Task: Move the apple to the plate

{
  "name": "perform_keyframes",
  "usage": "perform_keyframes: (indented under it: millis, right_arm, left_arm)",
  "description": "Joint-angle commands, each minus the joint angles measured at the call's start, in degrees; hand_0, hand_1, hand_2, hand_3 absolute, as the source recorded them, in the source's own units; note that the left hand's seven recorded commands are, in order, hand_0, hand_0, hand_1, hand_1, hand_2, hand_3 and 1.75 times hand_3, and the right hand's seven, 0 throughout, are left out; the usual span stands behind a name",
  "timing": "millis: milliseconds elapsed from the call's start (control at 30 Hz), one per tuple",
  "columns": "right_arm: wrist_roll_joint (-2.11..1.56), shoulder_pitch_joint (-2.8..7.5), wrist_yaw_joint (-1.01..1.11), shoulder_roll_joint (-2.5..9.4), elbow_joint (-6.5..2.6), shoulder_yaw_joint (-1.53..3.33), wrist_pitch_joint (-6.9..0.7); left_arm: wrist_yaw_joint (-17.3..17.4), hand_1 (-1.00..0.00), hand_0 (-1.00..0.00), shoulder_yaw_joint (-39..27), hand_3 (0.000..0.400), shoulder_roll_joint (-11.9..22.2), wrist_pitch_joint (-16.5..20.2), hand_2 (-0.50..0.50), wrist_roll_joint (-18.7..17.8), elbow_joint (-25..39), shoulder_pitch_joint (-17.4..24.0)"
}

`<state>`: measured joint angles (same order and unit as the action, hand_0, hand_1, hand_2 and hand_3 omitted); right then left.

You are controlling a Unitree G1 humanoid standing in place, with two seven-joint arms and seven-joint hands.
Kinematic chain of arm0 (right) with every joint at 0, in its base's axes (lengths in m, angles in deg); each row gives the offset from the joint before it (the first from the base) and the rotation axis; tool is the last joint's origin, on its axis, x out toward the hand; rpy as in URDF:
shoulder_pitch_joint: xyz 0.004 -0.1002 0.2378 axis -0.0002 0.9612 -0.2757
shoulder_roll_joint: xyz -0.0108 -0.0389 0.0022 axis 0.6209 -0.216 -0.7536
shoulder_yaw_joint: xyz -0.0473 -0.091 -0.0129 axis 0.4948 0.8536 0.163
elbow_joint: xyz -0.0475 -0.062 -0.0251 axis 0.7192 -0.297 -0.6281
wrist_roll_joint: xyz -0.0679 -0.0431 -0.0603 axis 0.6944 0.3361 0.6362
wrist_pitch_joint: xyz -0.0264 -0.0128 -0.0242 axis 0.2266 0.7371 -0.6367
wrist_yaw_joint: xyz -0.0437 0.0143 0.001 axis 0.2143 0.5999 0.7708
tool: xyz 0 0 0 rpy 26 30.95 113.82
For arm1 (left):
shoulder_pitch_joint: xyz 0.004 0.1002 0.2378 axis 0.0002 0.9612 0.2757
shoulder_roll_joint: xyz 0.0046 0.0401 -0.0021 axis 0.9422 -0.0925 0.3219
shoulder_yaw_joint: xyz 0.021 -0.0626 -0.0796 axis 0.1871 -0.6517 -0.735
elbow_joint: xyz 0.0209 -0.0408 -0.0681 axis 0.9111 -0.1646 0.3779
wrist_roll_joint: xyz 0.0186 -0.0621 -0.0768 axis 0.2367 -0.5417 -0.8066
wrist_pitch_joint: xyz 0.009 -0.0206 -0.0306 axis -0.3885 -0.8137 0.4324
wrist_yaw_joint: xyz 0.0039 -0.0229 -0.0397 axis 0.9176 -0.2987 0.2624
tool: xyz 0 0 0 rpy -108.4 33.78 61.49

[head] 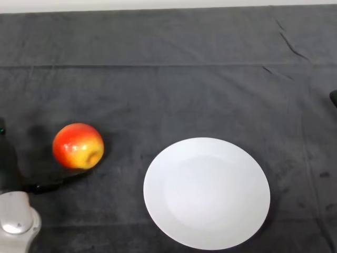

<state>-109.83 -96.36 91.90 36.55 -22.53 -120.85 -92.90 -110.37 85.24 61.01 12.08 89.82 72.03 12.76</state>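
Arm (18,221) first, at the far lower left: a silver-grey rounded section pokes into the head view, and above it a dark shape runs up the left edge, and the fingers of the hand are wide open.

Just right of that sits the apple (78,146), red over the top and yellow down the front, its dimple facing the lower right. It rests on the dark cloth (168,79) covering the desk, on the left side, with nothing gripping it and a soft shadow pooling beneath it.

Across a strip of bare cloth comes the plate (207,193), white, round and flat, lying right of centre in the lower half of the view, its bottom rim close to the lower edge. The apple lies beside the plate, apart from it, not on it.

Further right the cloth shows some creases toward the upper corner.
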Motion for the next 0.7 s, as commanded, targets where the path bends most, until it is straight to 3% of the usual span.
perform_keyframes:
  millis: [33, 700]
  right_arm:
    - [-0.14, 0.36, -0.53, -1.29, 1.24, -0.56, 0.08]
    - [-0.2, 0.36, -0.58, -1.3, 1.26, -0.55, 0.05]
  left_arm:
    - [0.4, 0.0, 0.0, 1.1, 0.0, 0.4, 0.7, 0.0, 1.5, 3.0, -2.2]
    - [1.8, 0.0, 0.0, 8.6, 0.0, -1.4, -1.3, 0.0, 2.0, -8.5, -12.0]
